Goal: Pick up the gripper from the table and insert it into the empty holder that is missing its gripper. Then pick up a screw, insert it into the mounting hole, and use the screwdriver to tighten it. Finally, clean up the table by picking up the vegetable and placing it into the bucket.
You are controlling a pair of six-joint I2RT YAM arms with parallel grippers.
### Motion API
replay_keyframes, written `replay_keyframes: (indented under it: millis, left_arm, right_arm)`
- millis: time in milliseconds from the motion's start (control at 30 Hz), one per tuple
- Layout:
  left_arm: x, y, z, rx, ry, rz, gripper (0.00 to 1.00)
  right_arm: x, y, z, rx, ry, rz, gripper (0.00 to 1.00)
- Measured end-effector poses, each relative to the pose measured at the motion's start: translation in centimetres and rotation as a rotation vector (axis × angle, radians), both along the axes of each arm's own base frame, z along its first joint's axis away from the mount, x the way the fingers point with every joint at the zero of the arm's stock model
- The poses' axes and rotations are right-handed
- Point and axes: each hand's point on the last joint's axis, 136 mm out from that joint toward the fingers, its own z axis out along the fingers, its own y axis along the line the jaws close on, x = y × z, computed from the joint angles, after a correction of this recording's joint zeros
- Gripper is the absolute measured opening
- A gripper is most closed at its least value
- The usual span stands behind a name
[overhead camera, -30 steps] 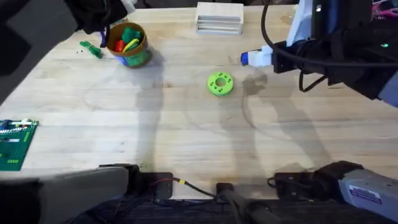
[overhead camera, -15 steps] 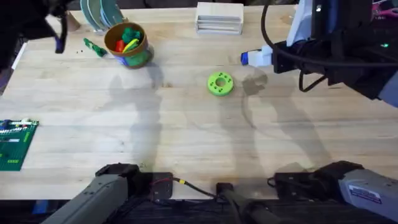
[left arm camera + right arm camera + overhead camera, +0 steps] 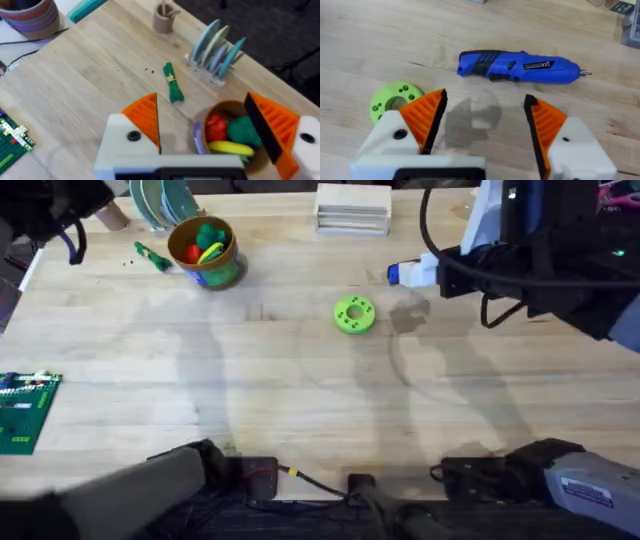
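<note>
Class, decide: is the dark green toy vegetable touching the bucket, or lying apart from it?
Apart. The left wrist view shows bare wood between the vegetable and the bucket; the overhead view shows the same gap.

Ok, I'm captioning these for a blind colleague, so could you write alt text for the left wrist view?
The left gripper, open and empty, hangs above a wooden table near the bucket of toy vegetables. The dark green vegetable lies on the table beside the bucket, with a rack of plates behind.
</note>
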Motion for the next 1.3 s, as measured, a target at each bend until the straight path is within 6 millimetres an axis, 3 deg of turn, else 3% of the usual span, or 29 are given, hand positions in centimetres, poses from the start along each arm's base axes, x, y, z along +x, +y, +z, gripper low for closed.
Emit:
replay_keyframes:
  millis: [133,333,533,733,1200,1300]
  left_arm:
    - [1.9,2.1,-2.7,-0.017,0.018,0.025,0.992]
    - [5.1,5.2,-5.1,-0.041,-0.041,0.077,0.992]
    - [6.8,7.7,-9.8,-0.141,-0.056,0.121,0.994]
    - [8.0,7.1,-14.2,-0.216,-0.01,0.091,0.995]
    - [9.3,6.1,-20.0,-0.298,0.04,0.036,0.994]
    - [9.6,6.0,-20.4,-0.317,0.036,0.031,0.995]
  right_arm:
    - [-0.3,-0.1,-0.3,-0.006,0.018,0.0,0.991]
    - [-0.3,-0.1,-0.3,-0.006,0.018,0.0,0.991]
    - [-0.3,-0.1,-0.3,-0.005,0.019,-0.001,0.991]
    - [-0.3,-0.1,-0.3,-0.005,0.019,-0.001,0.992]
    - [-0.3,-0.1,-0.3,0.045,0.027,-0.049,0.991]
    - [-0.3,-0.1,-0.3,0.049,0.028,-0.053,0.991]
